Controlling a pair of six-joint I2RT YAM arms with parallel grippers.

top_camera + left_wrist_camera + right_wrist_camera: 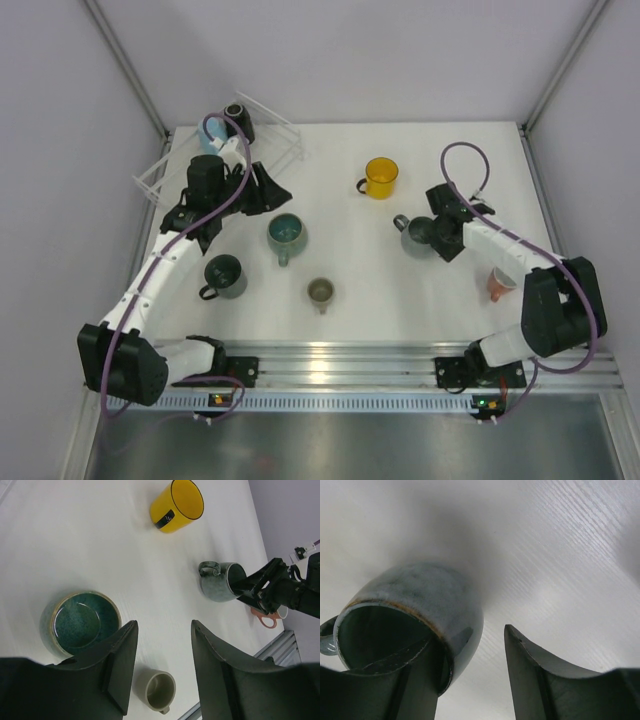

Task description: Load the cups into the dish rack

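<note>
Right gripper (470, 640) jaws are open and straddle the wall of the grey-blue mug (420, 600). One finger (415, 680) is down inside the mouth at the inner wall, the other (535, 675) is outside with a visible gap to the glaze. Not clamped. Left gripper (164, 625) jaws are open too, with nothing between them.

Dish rack (278, 128): far left corner of the table, set at an angle, partly covered by the left arm (165, 265). Black cup (238, 122) sits at its far end. Light blue cup (208, 138) is right beside it, half hidden by the cable; can't tell which slot.

Left arm: base at near left, runs up the left side, wrist turned toward table centre. Its gripper hovers off the surface just in front of the rack, holding nothing.

Right arm (505, 245): shoulder folded at near right, forearm reaching far-left, gripper pitched down onto the grey-blue mug, which stands right of centre with its handle on the far-left side.

Loose on the table:
- teal cup (287, 235), mouth up, near the left gripper
- dark green mug (224, 276), mouth up, just beside the left arm
- yellow mug (381, 177), mouth up, far centre
- salmon cup (498, 285), just beside the right forearm, orientation unclear
- olive cup (320, 291), smallest, mouth up, near side of the teal cup
</note>
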